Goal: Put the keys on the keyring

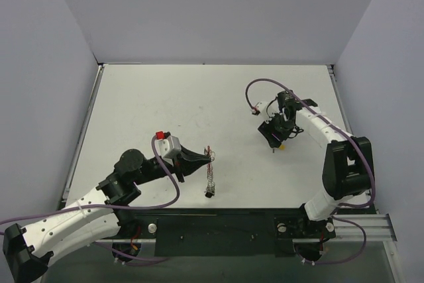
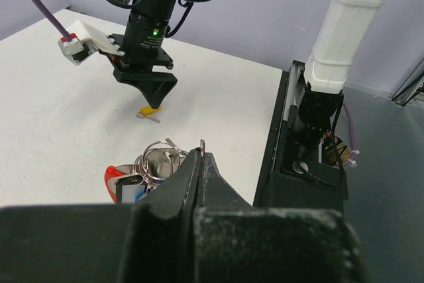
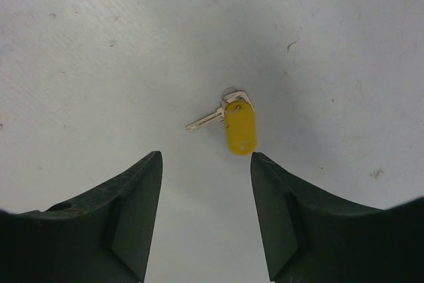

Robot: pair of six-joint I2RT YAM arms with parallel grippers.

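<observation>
Left jaws are pressed together, pinching a thin metal part of the keyring (image 2: 159, 161) at their very tip, over the near left part of the counter (image 1: 199, 91). Seen from the left wrist, the ring's silvery loops bunch just under that tip, with a red-headed key (image 2: 114, 174) and a blue-and-white piece (image 2: 132, 189) beside it among them; whether other keys are there I cannot tell. From above, the short chain (image 1: 210, 180) runs from the tip toward the near edge of the counter and ends in a small dark piece (image 1: 209, 193). Further right, well apart from the keyring, the right jaws stand apart and point down at the counter. A yellow-headed key (image 3: 239, 128) lies flat on the counter just below them, touching neither finger. In the right wrist view its silver blade points left, a tiny ring sits at the top of its yellow head, and the head lies beyond the fingertips, in line with the gap between them
</observation>
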